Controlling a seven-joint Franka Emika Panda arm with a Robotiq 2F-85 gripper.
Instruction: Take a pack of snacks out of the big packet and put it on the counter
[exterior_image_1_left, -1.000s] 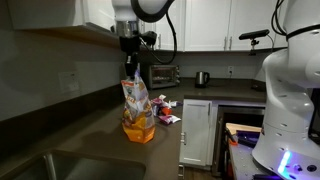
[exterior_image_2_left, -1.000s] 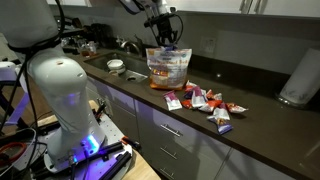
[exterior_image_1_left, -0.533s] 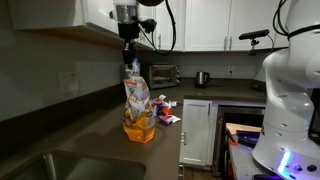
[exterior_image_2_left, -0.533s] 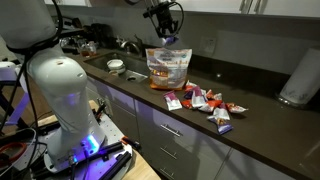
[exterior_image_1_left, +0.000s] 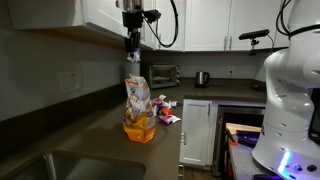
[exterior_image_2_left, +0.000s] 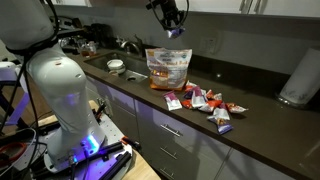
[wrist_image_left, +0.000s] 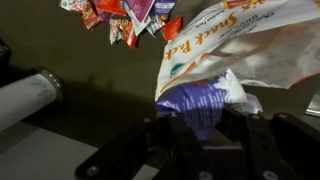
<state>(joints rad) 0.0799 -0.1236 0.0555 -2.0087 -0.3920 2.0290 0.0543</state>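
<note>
The big packet (exterior_image_1_left: 137, 105) stands upright on the dark counter (exterior_image_1_left: 90, 140), with orange contents showing low down; it also shows in the exterior view (exterior_image_2_left: 168, 68) and the wrist view (wrist_image_left: 245, 40). My gripper (exterior_image_1_left: 132, 52) hangs above its open top, shut on a purple snack pack (wrist_image_left: 205, 100). The pack is clear of the packet's mouth in both exterior views (exterior_image_1_left: 133, 63) (exterior_image_2_left: 175, 32). The gripper also shows in the exterior view (exterior_image_2_left: 172, 24).
Several small red-and-white packs (exterior_image_2_left: 205, 102) lie on the counter (exterior_image_2_left: 260, 112) beside the big packet. A paper towel roll (exterior_image_2_left: 298, 78) stands further along. A white bowl (exterior_image_2_left: 116, 66) and the sink (exterior_image_1_left: 60, 168) are on the other side. A toaster oven (exterior_image_1_left: 163, 74) sits at the back.
My gripper has risen straight up from the big packet's mouth, lifting the purple pack out. The big packet has stayed upright in place.
</note>
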